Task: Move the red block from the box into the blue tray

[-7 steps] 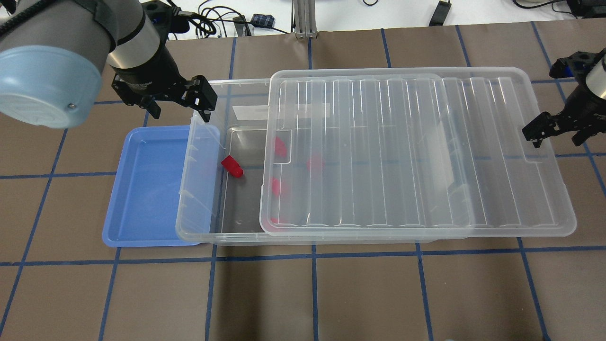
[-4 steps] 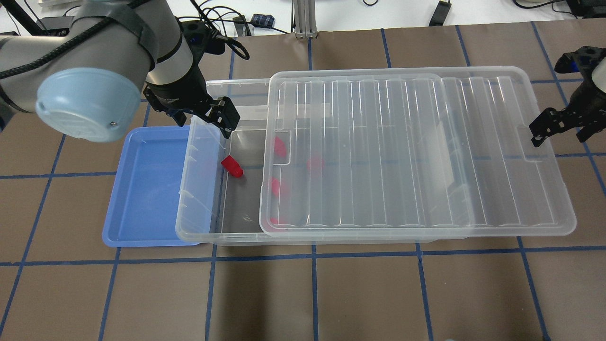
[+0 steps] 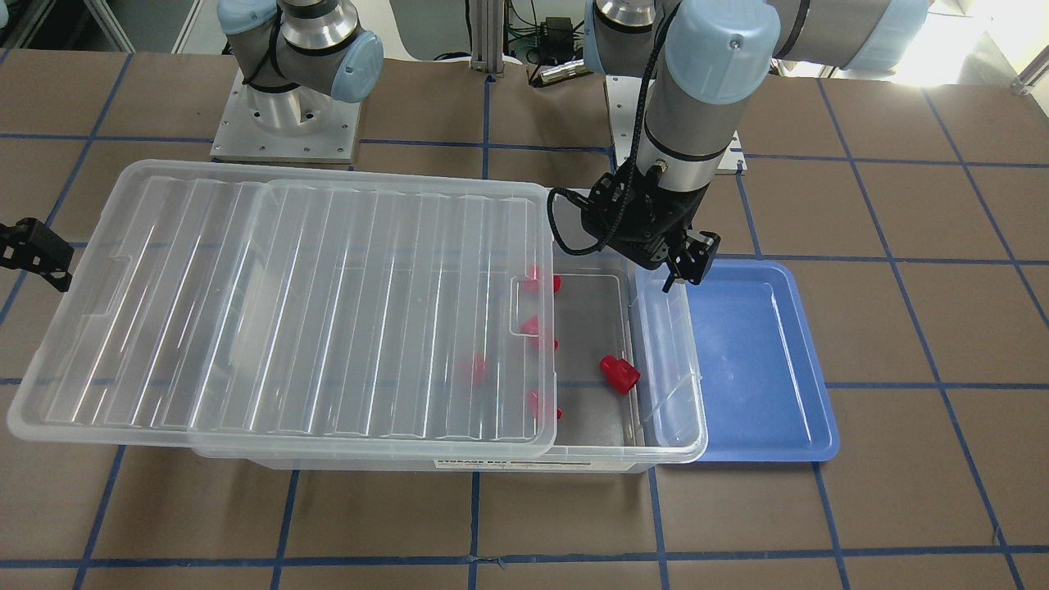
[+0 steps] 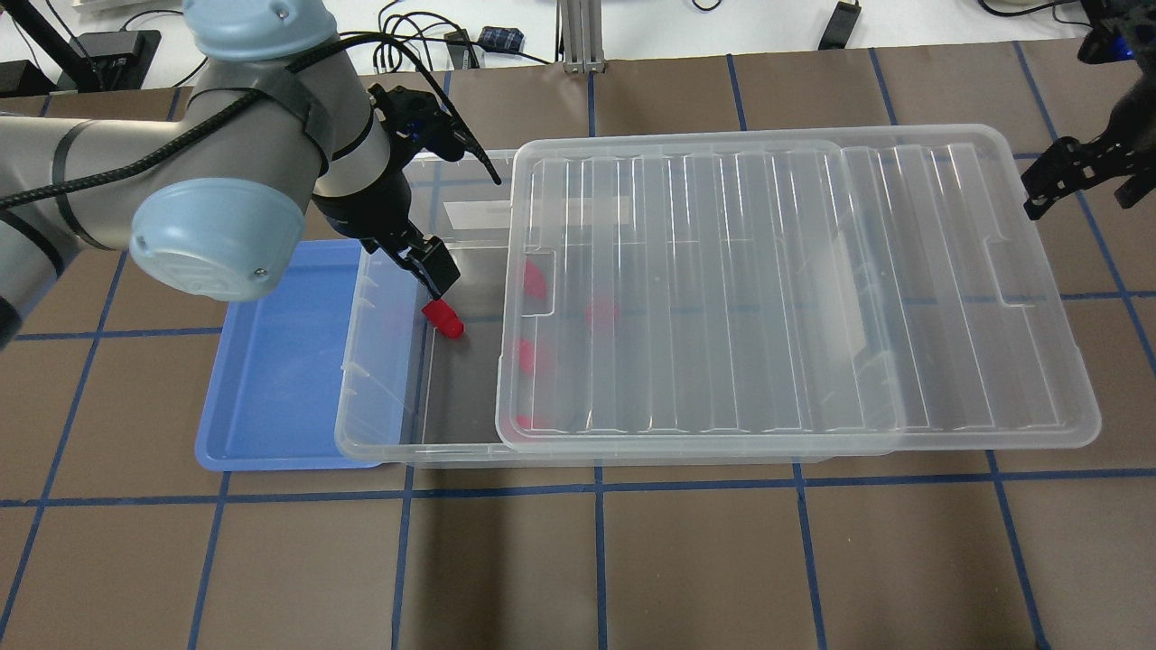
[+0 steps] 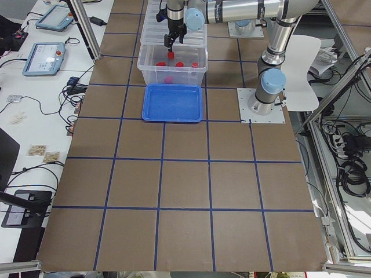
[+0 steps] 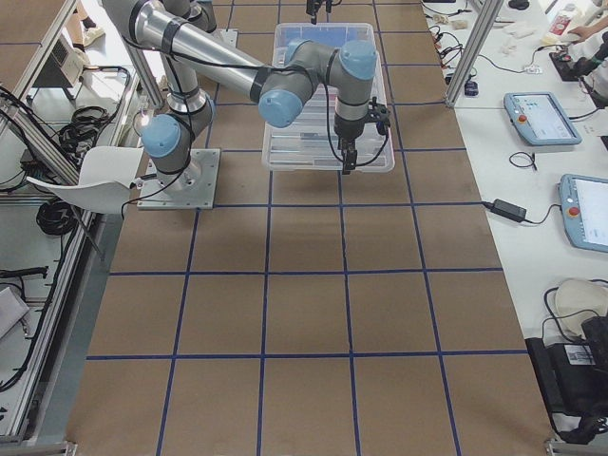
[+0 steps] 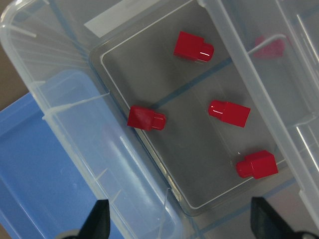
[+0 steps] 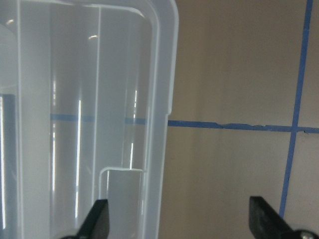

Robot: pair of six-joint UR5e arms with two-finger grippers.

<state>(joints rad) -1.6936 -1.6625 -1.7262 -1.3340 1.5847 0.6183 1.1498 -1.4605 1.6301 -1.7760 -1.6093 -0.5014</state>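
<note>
Five blocks [image 3: 619, 373], one tray [image 3: 758, 352], one box [image 3: 668, 336]

Ahead of the jaws of your left gripper [image 7: 180, 215], the small red plastic block [image 7: 145, 118] lies inside the large clear plastic box [image 7: 185, 164]. The shallow blue plastic tray [image 7: 25, 169] lies left of them.

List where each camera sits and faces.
Front-facing: across the table, facing the robot; both bases, left arm.
Overhead: above the table, looking down; left arm, right gripper.
Exterior left: table's end beyond the blue tray; left arm nearest.
Exterior right: opposite end; right arm nearest.
Left wrist: down into the box; left gripper.
Right wrist: down at the lid; own fingertips.
Front-facing and overhead share the uncovered red block.
</note>
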